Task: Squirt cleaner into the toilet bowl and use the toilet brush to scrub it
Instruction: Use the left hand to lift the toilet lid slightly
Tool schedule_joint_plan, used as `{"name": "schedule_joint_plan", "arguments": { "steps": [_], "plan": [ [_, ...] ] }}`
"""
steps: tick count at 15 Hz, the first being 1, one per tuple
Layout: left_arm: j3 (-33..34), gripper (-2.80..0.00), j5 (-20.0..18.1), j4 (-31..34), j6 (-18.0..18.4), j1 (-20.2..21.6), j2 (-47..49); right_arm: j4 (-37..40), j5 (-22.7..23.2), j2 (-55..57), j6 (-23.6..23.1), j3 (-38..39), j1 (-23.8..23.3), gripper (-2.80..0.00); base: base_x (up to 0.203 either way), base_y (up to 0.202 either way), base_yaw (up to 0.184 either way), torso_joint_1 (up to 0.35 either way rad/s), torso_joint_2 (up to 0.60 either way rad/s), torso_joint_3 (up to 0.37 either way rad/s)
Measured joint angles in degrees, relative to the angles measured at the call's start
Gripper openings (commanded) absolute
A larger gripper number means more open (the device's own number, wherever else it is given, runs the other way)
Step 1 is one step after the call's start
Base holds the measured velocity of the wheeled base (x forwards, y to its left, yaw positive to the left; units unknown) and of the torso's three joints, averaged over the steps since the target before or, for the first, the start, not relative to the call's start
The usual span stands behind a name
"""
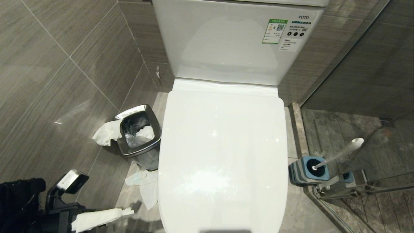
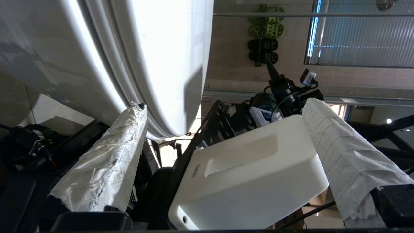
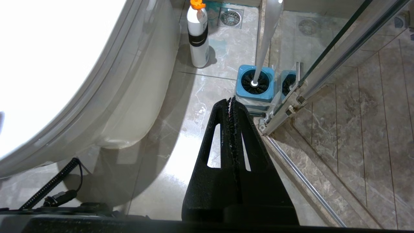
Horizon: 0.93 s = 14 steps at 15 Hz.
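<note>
Left claw [image 2: 223, 129], fingers paper-wrapped, spread wide and empty low beside the toilet's front-left, right claw [image 3: 232, 100] clenched on nothing above the floor, toilet lid [image 1: 223, 155] down hiding the bowl, toilet brush [image 1: 339, 153] standing in its blue-topped holder [image 1: 309, 171] right of the toilet.

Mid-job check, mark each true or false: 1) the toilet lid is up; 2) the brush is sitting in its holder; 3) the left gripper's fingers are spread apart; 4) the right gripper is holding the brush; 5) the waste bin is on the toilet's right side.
1) False: the toilet lid is down, covering the bowl.
2) True: the toilet brush stands in its blue-topped holder.
3) True: the left gripper, fingers wrapped in paper, is open beside the toilet.
4) False: the right gripper is shut on nothing, short of the brush.
5) False: the waste bin stands on the left.
</note>
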Motion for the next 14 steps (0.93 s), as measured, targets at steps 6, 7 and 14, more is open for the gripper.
{"name": "schedule_joint_plan", "arguments": {
  "steps": [6, 7, 14],
  "plan": [
    [-1.77, 0.00, 0.02, -0.07, 0.07, 0.41, 2.80, 0.00, 0.00, 0.00, 0.00, 0.00, 0.00, -2.80, 0.000, 0.000, 0.000, 0.000, 0.00, 0.000],
    [-2.06, 0.00, 0.00, -0.07, 0.07, 0.41, 3.25, 0.00, 0.02, 0.00, 0.00, 0.00, 0.00, -2.80, 0.000, 0.000, 0.000, 0.000, 0.00, 0.000],
    [-4.34, 0.00, -0.77, -0.08, 0.08, 0.22, 5.43, 0.00, 0.02, 0.00, -0.02, 0.00, 0.00, -2.80, 0.000, 0.000, 0.000, 0.000, 0.00, 0.000]
  ]
}}
